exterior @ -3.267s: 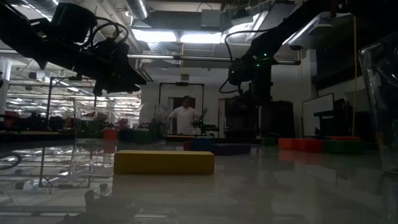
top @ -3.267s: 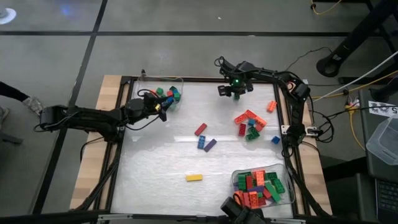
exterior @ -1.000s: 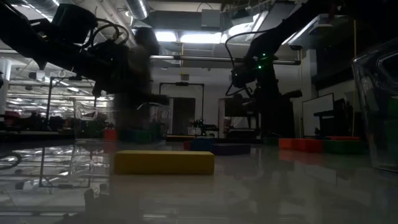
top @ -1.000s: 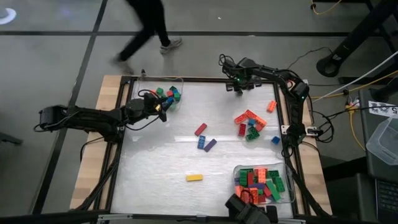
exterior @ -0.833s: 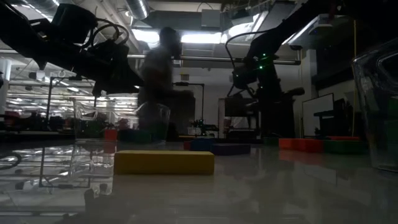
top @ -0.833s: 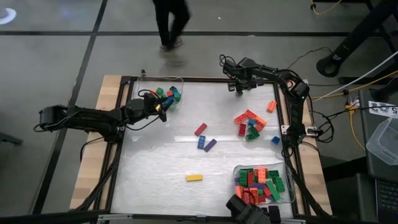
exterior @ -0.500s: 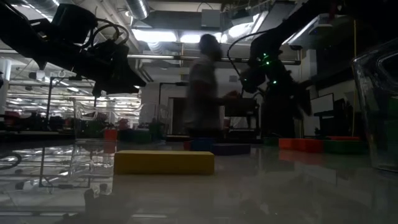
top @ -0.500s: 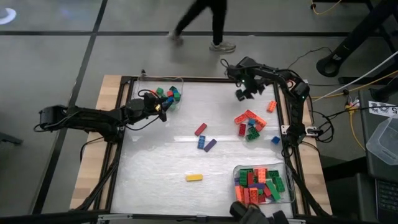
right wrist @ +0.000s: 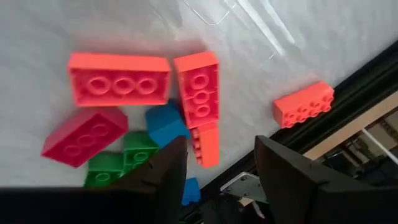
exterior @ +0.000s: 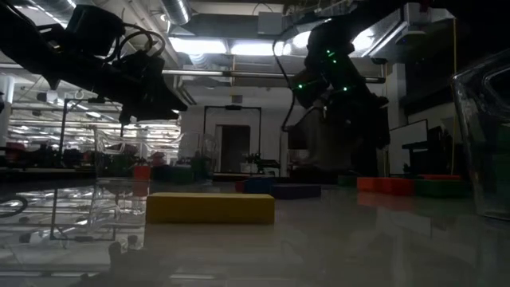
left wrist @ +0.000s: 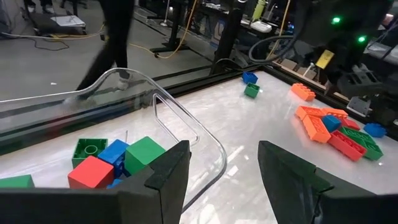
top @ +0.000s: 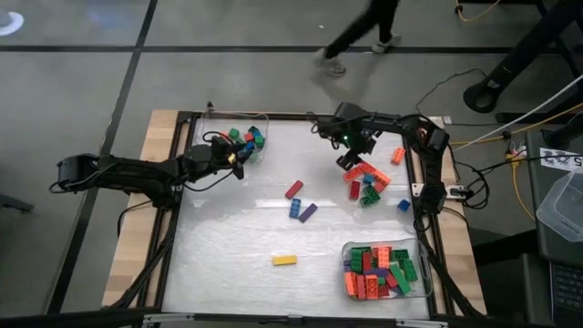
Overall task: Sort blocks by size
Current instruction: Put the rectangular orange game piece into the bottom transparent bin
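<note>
White and glossy, the table top (top: 237, 246) carries everything, inside a dark frame. Two clear plastic trays come next in size: one at the near right corner (top: 421, 260), filled with longer green, orange and red bricks, and one at the far left corner (top: 265, 120), holding short cubes in green, blue and red.

Between them the unsorted blocks lie loose. The largest group is a tight cluster of orange, red, green and blue studded bricks (top: 366, 179) toward the far right. A lone orange brick (top: 397, 155) sits by the right rail, a red, a blue and a purple brick (top: 300, 202) lie mid-table, and a long yellow brick (top: 284, 260) sits nearer the front.

The right gripper (top: 350, 157) hangs directly over the cluster's far edge, fingers parted and empty. In its wrist view a long orange three-stud brick (right wrist: 198, 93) lies just ahead of the fingers, its long axis running roughly square to the line from finger to finger, so the wrist probably needs no turn to close across the narrow sides.

The left gripper (top: 233, 157) waits at the edge of the far-left tray, jaws apart and empty, well away from the cluster. The right arm is the nearer one.
</note>
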### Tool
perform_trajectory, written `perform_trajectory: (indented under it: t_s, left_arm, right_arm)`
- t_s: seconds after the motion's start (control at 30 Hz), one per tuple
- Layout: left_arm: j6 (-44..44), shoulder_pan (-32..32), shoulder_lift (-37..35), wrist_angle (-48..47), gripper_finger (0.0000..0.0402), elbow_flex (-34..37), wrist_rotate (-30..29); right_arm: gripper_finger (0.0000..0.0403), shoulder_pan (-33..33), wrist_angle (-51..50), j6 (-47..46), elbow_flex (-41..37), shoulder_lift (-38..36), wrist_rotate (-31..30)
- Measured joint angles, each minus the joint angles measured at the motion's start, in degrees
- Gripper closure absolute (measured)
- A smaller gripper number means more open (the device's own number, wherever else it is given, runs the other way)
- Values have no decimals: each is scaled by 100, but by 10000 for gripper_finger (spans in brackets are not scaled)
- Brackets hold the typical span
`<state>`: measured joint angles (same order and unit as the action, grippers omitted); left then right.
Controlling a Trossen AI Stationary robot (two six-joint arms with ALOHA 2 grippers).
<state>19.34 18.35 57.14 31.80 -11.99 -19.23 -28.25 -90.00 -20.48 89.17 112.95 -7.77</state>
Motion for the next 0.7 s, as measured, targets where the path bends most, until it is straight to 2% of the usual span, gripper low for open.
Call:
perform_trajectory:
  t_s: [0.2, 0.5, 0.6, 0.7]
  left_arm:
    - [-7, 0, 0, -111, 224, 0, 18]
    - [-152, 0, -2, -287, 224, 0, 20]
    - [-208, 0, -2, -277, 224, 0, 20]
    - [-285, 0, -2, -274, 224, 0, 20]
  right_arm:
    - [217, 309, 2, 143, 0, 2, 62]
    - [217, 540, -2, 1184, 53, -179, 385]
    - [217, 450, 2, 1520, 201, -428, 53]
    - [217, 231, 147, 1756, 350, -657, -863]
